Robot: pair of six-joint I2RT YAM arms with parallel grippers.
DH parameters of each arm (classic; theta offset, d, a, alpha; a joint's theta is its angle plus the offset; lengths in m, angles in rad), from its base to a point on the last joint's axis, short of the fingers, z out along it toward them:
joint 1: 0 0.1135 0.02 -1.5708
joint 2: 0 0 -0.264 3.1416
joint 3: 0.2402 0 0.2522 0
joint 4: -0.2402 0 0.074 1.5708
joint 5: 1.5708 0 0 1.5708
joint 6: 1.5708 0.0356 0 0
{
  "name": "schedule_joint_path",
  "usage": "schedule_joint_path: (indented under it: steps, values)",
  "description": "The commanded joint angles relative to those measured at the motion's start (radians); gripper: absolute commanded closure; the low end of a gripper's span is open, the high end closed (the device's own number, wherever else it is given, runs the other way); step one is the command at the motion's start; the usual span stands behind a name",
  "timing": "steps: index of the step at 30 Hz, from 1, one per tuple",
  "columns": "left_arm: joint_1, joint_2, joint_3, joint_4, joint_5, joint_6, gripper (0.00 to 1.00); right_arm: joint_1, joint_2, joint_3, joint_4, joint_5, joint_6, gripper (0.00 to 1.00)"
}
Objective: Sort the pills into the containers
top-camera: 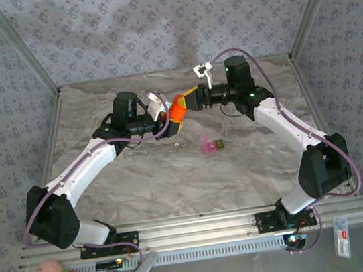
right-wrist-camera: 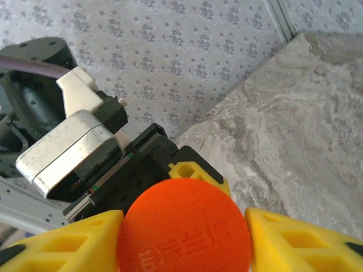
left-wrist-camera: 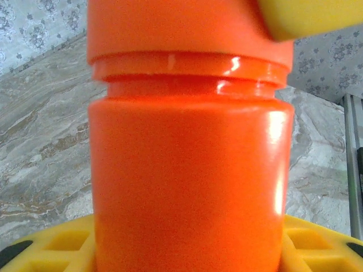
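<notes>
**Pill Case on Worktop; Orange Bottle Between Both Grippers**

The marble-patterned worktop (top-camera: pixel 147 181) carries one task item, the pill case (top-camera: pixel 211 147). The case lies flat near the worktop centre, slightly toward the right edge, well apart from both grippers.

The orange bottle (left-wrist-camera: pixel 187 170) is held off the worktop, toward the far edge. The left gripper (top-camera: pixel 174 120) grasps the bottle body, with a yellow finger (left-wrist-camera: pixel 57 249) on each side. The bottle cap (right-wrist-camera: pixel 181 209) faces the right gripper (right-wrist-camera: pixel 184 243). In the right wrist view, the right gripper's yellow fingers (right-wrist-camera: pixel 295 238) sit close against both sides of the cap. The views do not show whether they clamp it or stand just clear.

The pill case consists of two joined translucent compartments. The pink compartment (top-camera: pixel 206 148) points toward the left edge. The green compartment (top-camera: pixel 219 144) points toward the right edge. The long axis runs roughly parallel to the near edge.
</notes>
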Motion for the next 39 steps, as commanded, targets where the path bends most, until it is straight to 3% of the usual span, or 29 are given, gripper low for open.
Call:
schedule_joint_path:
  steps: [1,9,13,17,39]
  values:
    - [0.008,-0.02,0.016,0.027,0.013,-0.002,1.0,-0.009,-0.039,-0.003,-0.004,0.091,0.086,0.32]
    - [0.007,-0.01,0.019,0.032,0.016,-0.001,1.0,0.009,-0.15,-0.018,-0.043,0.354,0.363,0.28]
    - [0.008,-0.011,0.018,0.034,0.014,0.001,1.0,0.041,-0.171,-0.027,-0.051,0.437,0.376,0.29]
    - [0.008,-0.012,0.019,0.038,0.013,0.003,1.0,0.044,-0.136,-0.007,-0.101,0.422,0.351,0.23]
    - [0.008,-0.01,0.017,0.038,0.015,0.0,1.0,0.111,-0.058,0.033,-0.035,0.392,0.386,0.19]
